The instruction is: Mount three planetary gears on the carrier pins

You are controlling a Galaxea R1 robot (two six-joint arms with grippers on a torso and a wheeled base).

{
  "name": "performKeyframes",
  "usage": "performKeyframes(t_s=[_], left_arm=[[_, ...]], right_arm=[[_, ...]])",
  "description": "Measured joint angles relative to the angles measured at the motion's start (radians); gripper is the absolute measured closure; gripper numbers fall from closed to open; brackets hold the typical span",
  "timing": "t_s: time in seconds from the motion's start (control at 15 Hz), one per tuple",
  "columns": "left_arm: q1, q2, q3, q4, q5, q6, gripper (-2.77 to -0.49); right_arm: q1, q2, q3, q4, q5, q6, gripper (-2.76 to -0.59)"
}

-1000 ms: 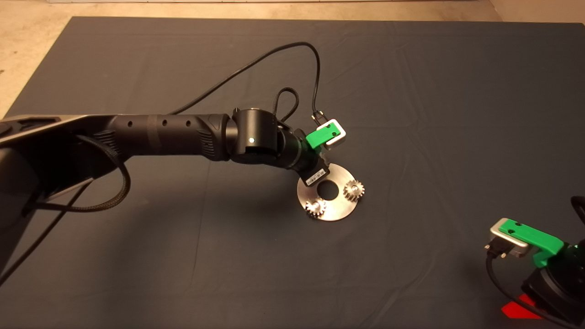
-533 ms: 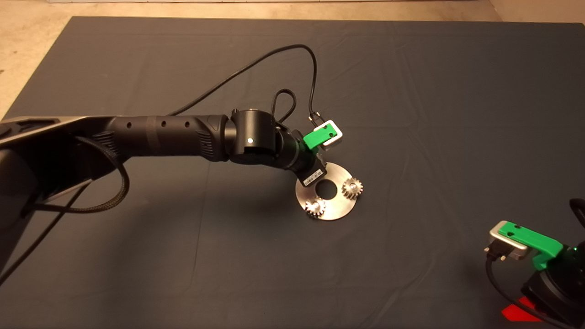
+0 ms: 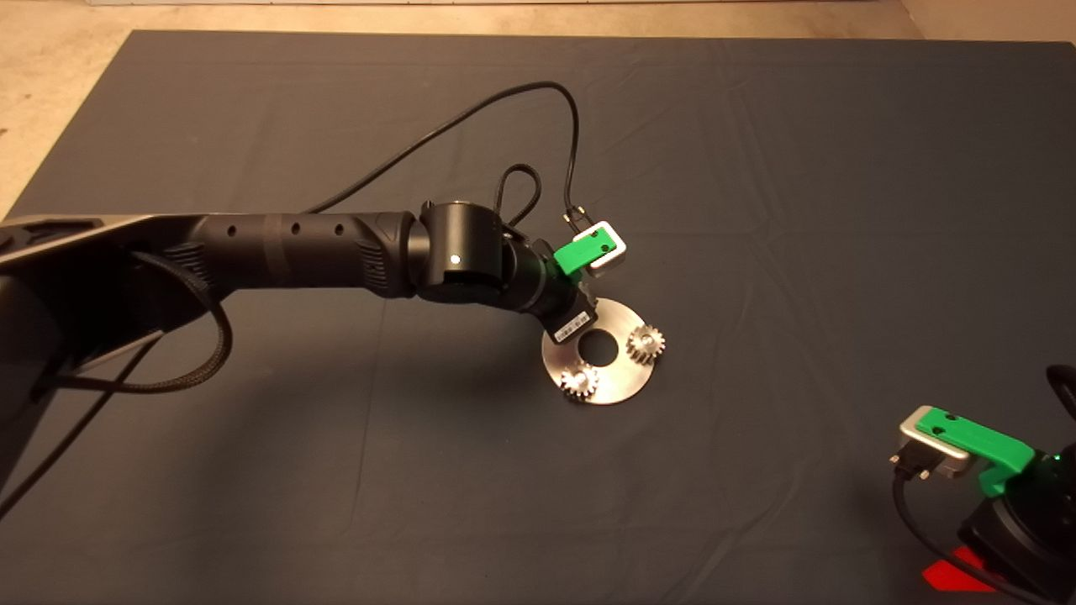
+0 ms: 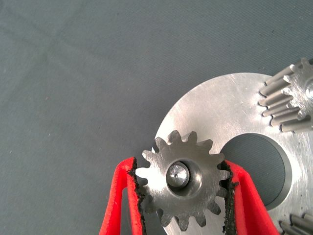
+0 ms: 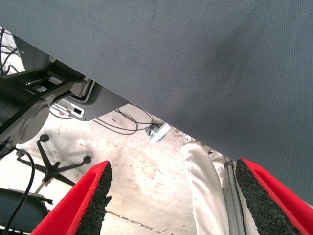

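Note:
The shiny round disc (image 3: 624, 382) with a central hole lies mid-mat. Two planetary gears (image 3: 646, 343) (image 3: 579, 382) sit on its carrier pins. My left arm reaches in from the left, and its wrist covers the disc's far-left part. In the left wrist view my left gripper (image 4: 180, 167) is shut on the third gear (image 4: 195, 196). This gear is level over the disc's rim (image 4: 220, 112), and a carrier pin (image 4: 177, 175) shows inside its bore. Another seated gear (image 4: 293, 95) shows beside it. My right gripper (image 5: 173, 176) is open and parked at the mat's lower right corner (image 3: 958, 573).
A black cable (image 3: 471, 118) loops from the left wrist over the mat behind the disc. The right wrist view looks past the mat's edge at the floor, with a chair base (image 5: 54, 164) and a person's leg (image 5: 205, 191).
My left wrist has shifted slightly to the left with the gear in its fingers. The disc and its two seated gears stay about where they were. The right arm stays parked.

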Motion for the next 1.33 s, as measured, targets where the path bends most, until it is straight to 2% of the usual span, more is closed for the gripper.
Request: performKeyframes(t_s=[0.4, 1.0, 1.2, 1.27, 1.33], left_arm=[[0.0, -0.008, 0.009, 0.0, 0.003, 0.0, -0.63], [-0.001, -0.01, 0.023, 0.003, 0.013, -0.003, -1.06], [-0.003, -0.009, 0.029, 0.003, 0.011, -0.01, -1.08], [-0.003, -0.009, 0.029, 0.002, 0.011, -0.011, -1.19], [-0.003, -0.009, 0.029, 0.0, 0.011, -0.012, -1.2]], right_arm=[[-0.003, 0.0, 0.0, 0.0, 0.0, 0.0, -1.86], [-0.003, 0.0, 0.0, 0.0, 0.0, 0.0, -1.86], [-0.003, 0.0, 0.0, 0.0, 0.0, 0.0, -1.86], [-0.003, 0.0, 0.0, 0.0, 0.0, 0.0, -1.86], [-0.003, 0.0, 0.0, -0.001, 0.0, 0.0, -1.86]])
